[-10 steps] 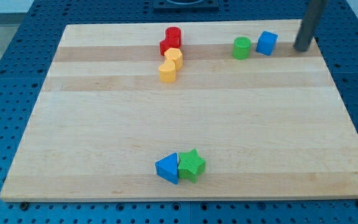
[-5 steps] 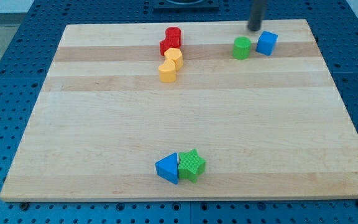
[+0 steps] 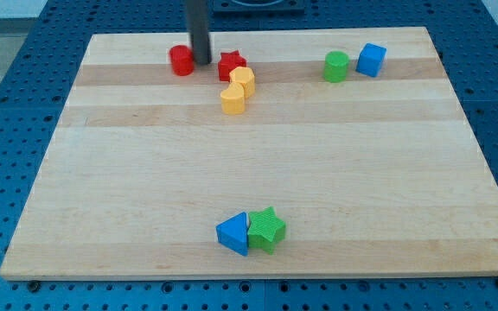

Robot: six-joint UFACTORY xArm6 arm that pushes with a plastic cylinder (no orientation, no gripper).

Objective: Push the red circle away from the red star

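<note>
Two yellow blocks (image 3: 237, 90), touching one another, are seen near the top edge of the wooden board (image 3: 145, 190), left of its middle. A green cylinder (image 3: 337, 66) and a blue cube (image 3: 371, 60) are placed just beside each other toward the top right corner. Near the bottom edge, a blue triangle (image 3: 233, 234) is set touching a green star (image 3: 267, 229).

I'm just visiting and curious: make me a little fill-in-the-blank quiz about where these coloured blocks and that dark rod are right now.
My tip stands between the red circle and the red ____.
The blue cube sits beside the ____ cylinder.
The green star touches the blue ____.
Missing words: star; green; triangle
</note>
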